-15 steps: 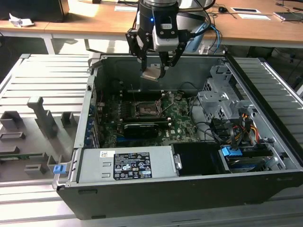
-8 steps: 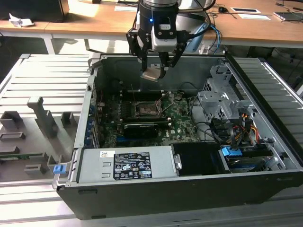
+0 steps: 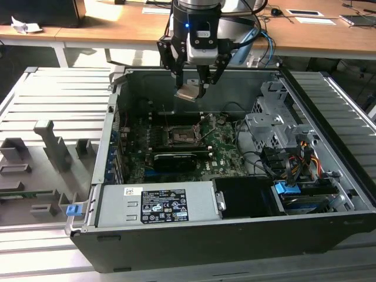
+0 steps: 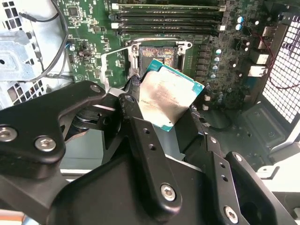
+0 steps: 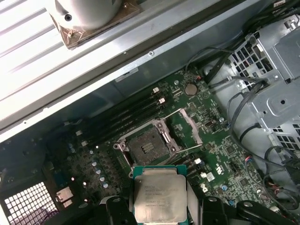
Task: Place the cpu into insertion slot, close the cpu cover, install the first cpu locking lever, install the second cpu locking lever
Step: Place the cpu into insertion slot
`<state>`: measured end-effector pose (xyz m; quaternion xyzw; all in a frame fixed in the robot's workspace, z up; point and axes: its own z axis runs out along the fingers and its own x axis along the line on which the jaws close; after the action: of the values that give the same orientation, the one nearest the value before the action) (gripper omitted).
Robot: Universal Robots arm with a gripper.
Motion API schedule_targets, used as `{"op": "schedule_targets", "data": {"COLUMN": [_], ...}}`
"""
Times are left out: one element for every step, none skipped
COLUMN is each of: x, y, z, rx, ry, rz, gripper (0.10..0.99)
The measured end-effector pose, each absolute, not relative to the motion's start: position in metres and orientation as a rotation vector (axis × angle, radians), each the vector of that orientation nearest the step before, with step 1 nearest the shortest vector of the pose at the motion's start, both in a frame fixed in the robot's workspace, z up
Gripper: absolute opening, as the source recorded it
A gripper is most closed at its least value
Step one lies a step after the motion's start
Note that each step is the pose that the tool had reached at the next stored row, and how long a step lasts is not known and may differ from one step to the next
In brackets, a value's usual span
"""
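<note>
Small square cpu [image 3: 188,94], silvery-grey metal face showing in both wrist views [image 4: 169,99] [image 5: 159,194], teal-green rim. It is held tilted in the air, clamped by its edges in the black gripper [image 3: 191,86], fingers clenched on it. The cpu is over the open case, above the far edge of the green motherboard [image 3: 226,155], not touching the board.

Square black insertion slot [image 5: 149,146] with silvery frame lies bare below, mid-board. Thin silvery cpu cover [image 5: 191,126] is swung open beside the slot. A long black card [image 3: 174,160] lies just nearer than the slot. All of this is inside the dark grey metal computer case [image 3: 329,235].
</note>
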<state>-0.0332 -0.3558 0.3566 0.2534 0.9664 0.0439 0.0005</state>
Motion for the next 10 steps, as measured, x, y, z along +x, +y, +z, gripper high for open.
{"op": "schedule_targets", "data": {"x": [-0.0332, -0.0332, -0.0332, -0.0332, -0.0332, -0.0332, -0.0332, -0.0332, -0.0332, -0.0332], "y": [-0.3558, -0.3558, -0.3558, -0.3558, -0.3558, -0.3558, -0.3558, -0.3558, -0.3558, -0.3558], "z": [0.3565, 0.3563, 0.3563, 0.3562, 0.3561, 0.3560, 0.3559, 0.3558, 0.3558, 0.3557], "rx": [0.806, 0.814, 0.819, 0.822, 0.831, 0.838, 0.844, 0.852, 0.855, 0.861], "ry": [3.032, 3.029, 3.028, 3.027, 3.024, 3.022, 3.020, 3.018, 3.017, 3.015], "rz": [0.138, 0.138, 0.138, 0.138, 0.138, 0.138, 0.138, 0.138, 0.138, 0.138], "gripper": [0.541, 0.541, 0.541, 0.541, 0.541, 0.541, 0.541, 0.541, 0.541, 0.541]}}
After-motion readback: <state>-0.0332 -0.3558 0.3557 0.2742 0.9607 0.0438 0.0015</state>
